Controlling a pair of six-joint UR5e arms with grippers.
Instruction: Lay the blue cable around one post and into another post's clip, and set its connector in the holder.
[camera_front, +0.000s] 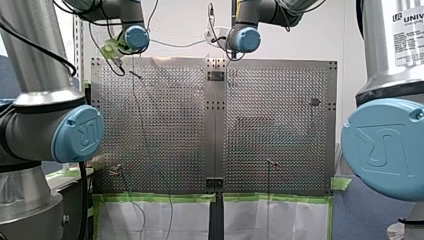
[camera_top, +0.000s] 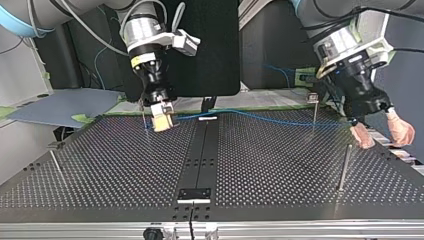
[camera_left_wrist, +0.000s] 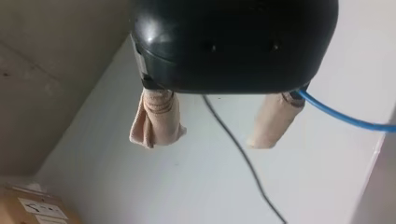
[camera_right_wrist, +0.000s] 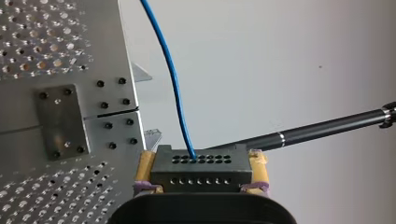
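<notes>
The front view looks from behind and above the arms (camera_front: 50, 125) over the whole worktop (camera_front: 165, 125). The top view faces back from across it, low and nearer; both share its centre strip (camera_front: 215, 130). The wrist views sit close behind my left end effector (camera_left_wrist: 204, 142) and my right end effector (camera_right_wrist: 201, 161).

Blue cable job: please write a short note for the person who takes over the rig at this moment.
Right jaws: shut on the connector, held at the table's far edge in the top view.
Left jaws: open; the blue cable passes beside one pad, not gripped.
Cable spans between both arms, passing a post; no clip holds it that I can see.
Done: connector gripped.
Left: loop a post, clip the cable, seat the connector in its holder.
</notes>
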